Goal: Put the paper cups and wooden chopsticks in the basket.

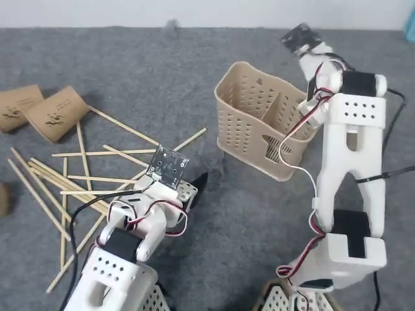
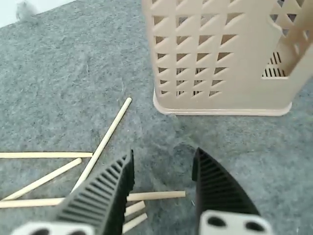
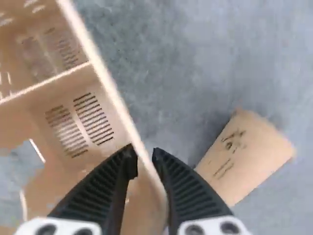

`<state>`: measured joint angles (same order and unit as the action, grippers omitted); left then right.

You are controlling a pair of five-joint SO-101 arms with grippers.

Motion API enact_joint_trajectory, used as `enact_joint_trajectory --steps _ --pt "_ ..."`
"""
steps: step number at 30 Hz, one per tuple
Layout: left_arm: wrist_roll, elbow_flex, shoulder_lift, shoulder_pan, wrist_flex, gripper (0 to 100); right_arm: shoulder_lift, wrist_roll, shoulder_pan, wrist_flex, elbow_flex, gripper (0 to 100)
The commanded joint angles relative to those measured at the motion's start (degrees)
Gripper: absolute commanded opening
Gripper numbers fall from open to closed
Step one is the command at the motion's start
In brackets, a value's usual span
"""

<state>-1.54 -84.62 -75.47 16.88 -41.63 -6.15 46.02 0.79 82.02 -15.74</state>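
Chopsticks (image 2: pixel 156 195) lie beneath the spread left tool (image 2: pixel 165 155) — basket (image 2: pixel 210 58) just beyond.

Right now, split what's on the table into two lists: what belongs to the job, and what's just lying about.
Belongs to the job:
- basket
- two paper cups, on their sides beyond the chopsticks
- third paper cup, lying beside the basket
- wooden chopsticks, scattered

Just lying about:
- tuft of fluff
- grey felt cover
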Motion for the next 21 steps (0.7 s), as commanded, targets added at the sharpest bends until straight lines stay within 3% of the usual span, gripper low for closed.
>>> enact_joint_trajectory --steps 1,6,8,12,17,21 --pt "-1.1 0.0 0.0 -0.3 1.8 19 -0.1 12.6 -2.4 -1.5 -2.5 0.9" --pt "-1.1 -0.2 0.0 -0.2 1.8 19 -0.1 25.5 -3.5 -1.5 -2.5 0.9" --pt "-1.1 -0.2 -0.1 -0.2 1.8 19 0.0 25.8 -4.1 -1.8 -2.5 0.9" --pt "-1.1 -0.2 -0.1 0.0 1.8 19 0.8 16.6 -4.2 -1.5 -4.7 6.3" --pt "-1.1 -0.2 -0.1 0.1 1.8 19 1.1 2.4 -3.7 0.1 -9.1 29.3" --pt "-1.1 -0.3 0.0 0.1 1.8 19 1.2 -9.8 -5.1 6.5 -15.7 26.5"
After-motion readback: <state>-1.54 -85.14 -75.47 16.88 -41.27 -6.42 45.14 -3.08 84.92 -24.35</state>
